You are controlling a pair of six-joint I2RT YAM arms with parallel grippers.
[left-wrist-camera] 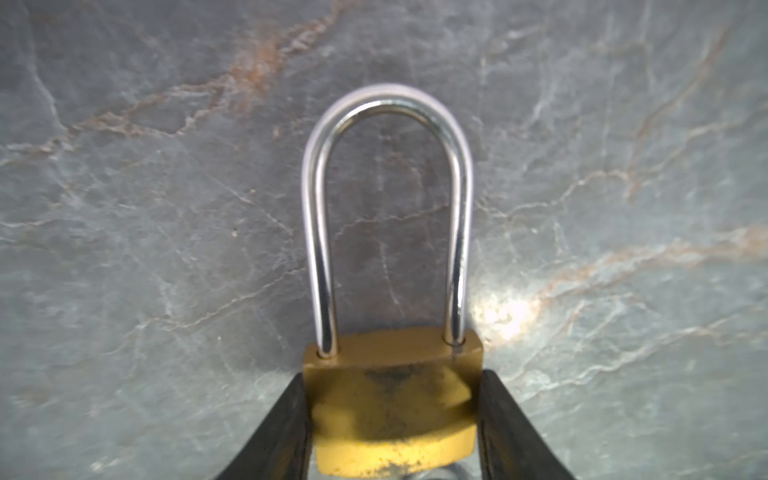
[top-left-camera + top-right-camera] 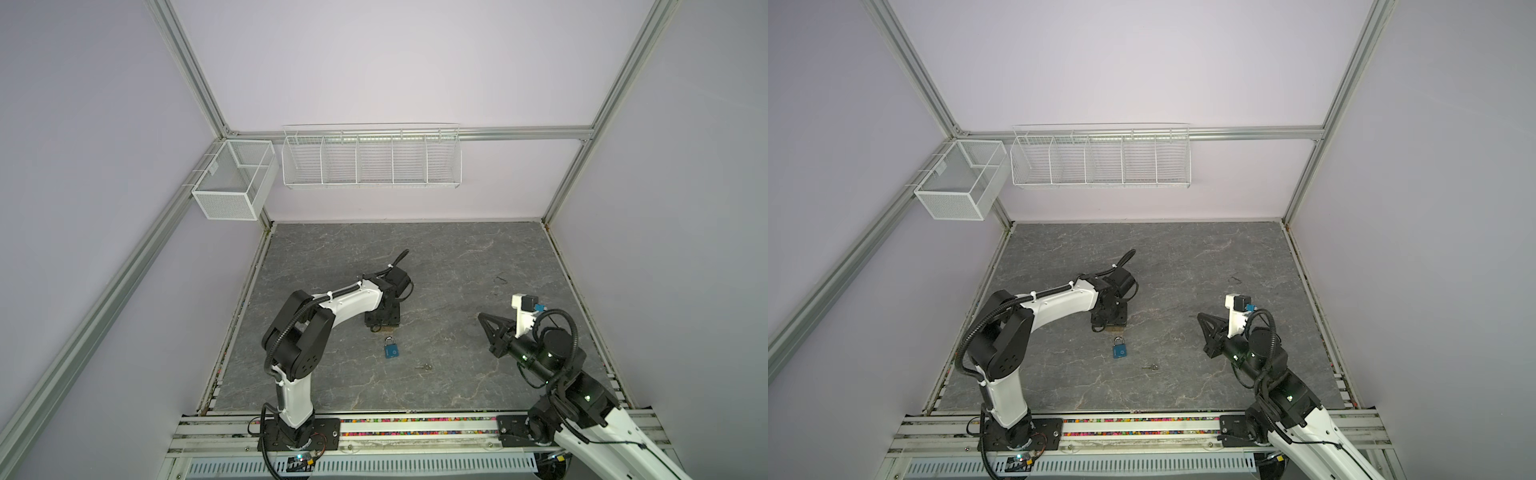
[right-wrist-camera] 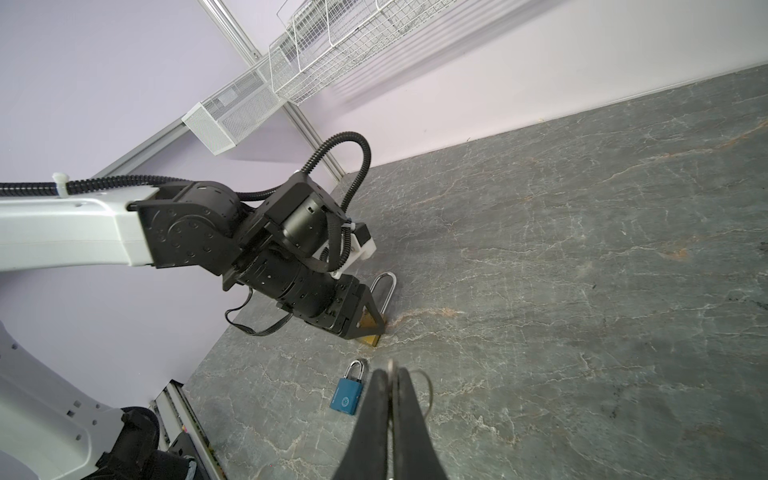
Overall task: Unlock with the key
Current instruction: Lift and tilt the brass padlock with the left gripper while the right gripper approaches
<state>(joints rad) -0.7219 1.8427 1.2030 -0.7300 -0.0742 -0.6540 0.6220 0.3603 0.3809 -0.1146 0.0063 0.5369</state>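
Left wrist view: the left pincer (image 1: 392, 374) is clamped on the narrow sides of a brass padlock (image 1: 390, 407). Its long steel shackle (image 1: 322, 249) points away from the wrist with both legs seated in the body, so I judge it locked. The brass padlock sits low on the desk (image 2: 457, 257), just beyond the blue padlock (image 2: 391, 351) toward the back wall.

The right pincer (image 3: 390, 374), well apart from the blue padlock on the right arm's side, is pressed together on a thin metal sliver. This looks like the key (image 3: 391, 365), with a wire ring (image 3: 431, 390) dangling beside it. A small loose key (image 2: 423, 366) lies near the blue padlock, toward the front rail.

The brass body should be rigid, smooth and heavy for its size, so a grip on its flat sides suits it. The key is thin, stiff and likely to pivot, so it is best pinched at its head. The keyhole is not visible.

Bare desk lies open between the right pincer and the blue padlock. Only the blue padlock and the small loose key crowd the approach.
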